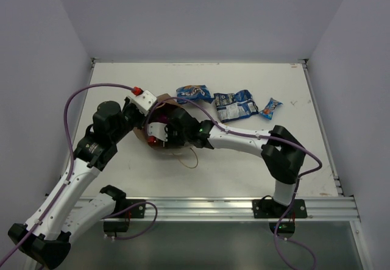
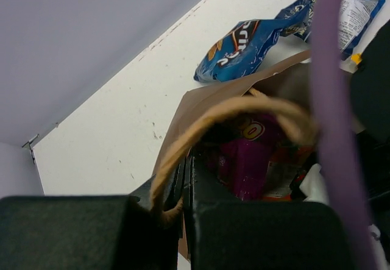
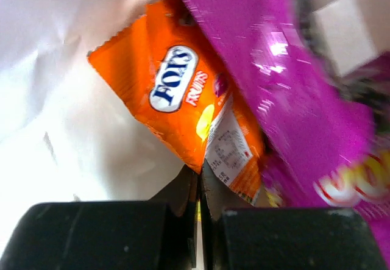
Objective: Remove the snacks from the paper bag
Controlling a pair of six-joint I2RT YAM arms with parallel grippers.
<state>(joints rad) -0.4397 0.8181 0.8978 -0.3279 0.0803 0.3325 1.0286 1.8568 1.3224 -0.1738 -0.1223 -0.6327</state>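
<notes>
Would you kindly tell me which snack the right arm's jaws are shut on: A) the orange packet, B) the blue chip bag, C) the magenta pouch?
A: the orange packet's lower corner sits between the shut jaws; the magenta pouch lies beside it.

A white table (image 1: 231, 172) fills the middle, and its top is faintly scuffed with small dark marks (image 2: 153, 135). Pale grey walls (image 1: 201, 14) stand at its back and on both sides. A ribbed metal rail (image 1: 207, 208) runs along its near edge.
</notes>
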